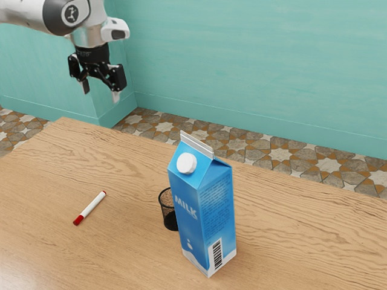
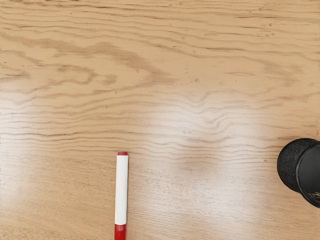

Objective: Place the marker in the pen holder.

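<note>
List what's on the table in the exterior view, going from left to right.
Marker → holder, partly hidden by the next thing → milk carton.

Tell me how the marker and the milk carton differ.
The marker lies on its side, while the carton stands upright. The marker is slim and round; the carton is boxy and far bulkier. The marker is white with red ends, whereas the carton is mostly blue with a white cap. Both rest on the wooden table.
</note>
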{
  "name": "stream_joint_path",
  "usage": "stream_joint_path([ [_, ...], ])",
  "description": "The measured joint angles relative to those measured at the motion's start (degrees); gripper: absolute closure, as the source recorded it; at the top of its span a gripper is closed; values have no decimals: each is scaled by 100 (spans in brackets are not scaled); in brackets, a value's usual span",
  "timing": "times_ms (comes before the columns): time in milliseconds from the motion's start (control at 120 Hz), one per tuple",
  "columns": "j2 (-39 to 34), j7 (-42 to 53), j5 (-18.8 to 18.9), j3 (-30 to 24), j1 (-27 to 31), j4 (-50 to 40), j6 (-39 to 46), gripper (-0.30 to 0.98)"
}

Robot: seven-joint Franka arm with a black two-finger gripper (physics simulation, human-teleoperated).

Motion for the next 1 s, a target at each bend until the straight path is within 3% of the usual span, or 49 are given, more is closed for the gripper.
stream_joint_path([
  [133, -37, -51, 16, -38, -65, -124, 37, 0],
  [333, 120, -119, -19, -16, -30, -1684, 812, 0],
  [517, 254, -198, -143, -14, 1256, -2655, 1546, 0],
  [600, 524, -226, -181, -11, 1666, -2767, 1856, 0],
  [1000, 1580, -218, -269, -40, 1571, -2643, 2822, 0],
])
